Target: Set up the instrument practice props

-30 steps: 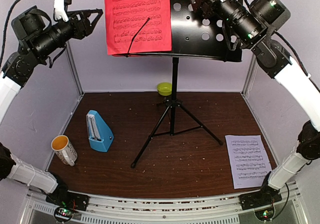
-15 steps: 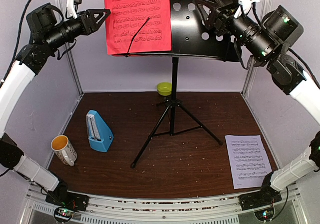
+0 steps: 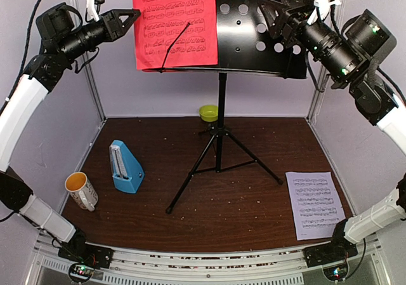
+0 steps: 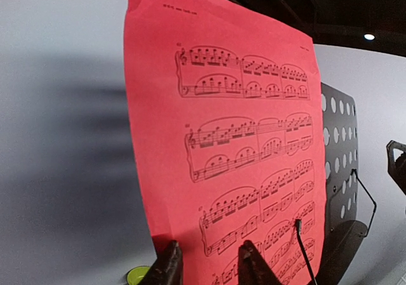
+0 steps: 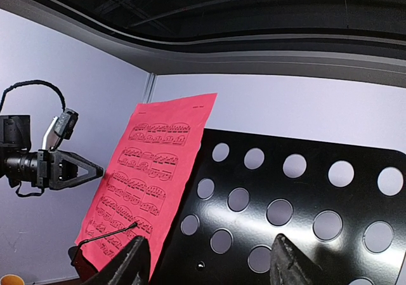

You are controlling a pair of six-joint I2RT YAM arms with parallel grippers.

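Where the brown table [image 3: 254,225] meets its near right corner, the white music sheet [image 3: 315,204] lies flat, close to the right edge; its printed staves show, but no words can be read. At the left edge a white mug [image 3: 81,190] with a yellow inside stands just beside the blue metronome [image 3: 125,167], the two apart by a narrow gap. Bare wood lies between the metronome, the sheet and the music stand [image 3: 219,152], whose three legs spread across the middle of the table. A small green bowl [image 3: 208,112] sits behind the stand near the back wall.

Higher up, the stand's black perforated desk carries the red music sheet [image 3: 174,21] on its left half, with a thin wire arm [image 3: 176,44] crossing the paper. The sheet's left edge overhangs the desk; its small line of print at the top is too fine to read.

The left gripper [image 3: 133,13] hangs just beside that free left edge, fingers parted and holding nothing – a second ago it was further left. The right gripper [image 3: 269,12] is in front of the desk's bare right half, fingers spread wide and empty; it has drawn back to the right since then. Nothing on the table has shifted.
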